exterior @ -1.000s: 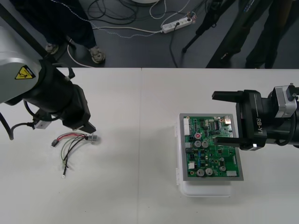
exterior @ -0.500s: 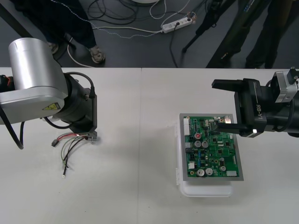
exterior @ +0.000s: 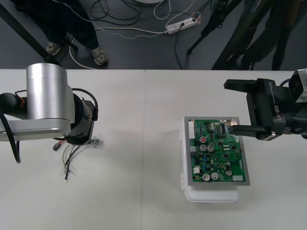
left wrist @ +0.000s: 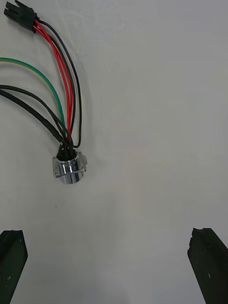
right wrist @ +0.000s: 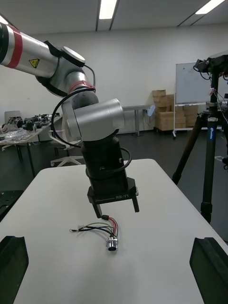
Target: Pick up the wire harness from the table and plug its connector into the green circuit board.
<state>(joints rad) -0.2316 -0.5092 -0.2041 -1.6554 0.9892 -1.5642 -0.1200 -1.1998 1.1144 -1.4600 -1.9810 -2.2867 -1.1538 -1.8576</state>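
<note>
The wire harness lies on the table at the left, with its round metal socket nearest my left gripper and its black plug farther off. My left gripper hangs above the harness, pointing straight down, fingers wide apart and holding nothing. In the right wrist view the left gripper stands just above the wires, with the socket on the table in front of it. The green circuit board sits on its white base at the right. My right gripper is open over the board's far right corner.
The left arm's black gripper covers part of the harness in the front view. Bare table lies between the harness and the board. Cables and a power strip lie on the dark floor beyond the far edge.
The left arm has swung round so its gripper now points straight down over the harness. The right gripper has drifted right and slightly away from the board's middle.
</note>
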